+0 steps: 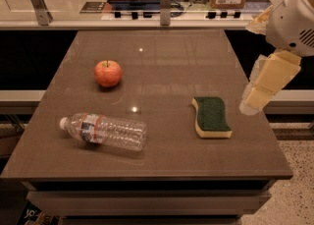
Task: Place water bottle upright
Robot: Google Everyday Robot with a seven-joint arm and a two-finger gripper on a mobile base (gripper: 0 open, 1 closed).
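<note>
Plastic ribbed bottle [105, 130] flat, claw [250, 102] right

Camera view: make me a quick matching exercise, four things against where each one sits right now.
1 water bottle
2 apple
3 sponge
4 pincer

A raised by the right edge of the table
B lying on its side, front left
C green side up, front right
D left side, farther back

Pairs: 1-B, 2-D, 3-C, 4-A
</note>
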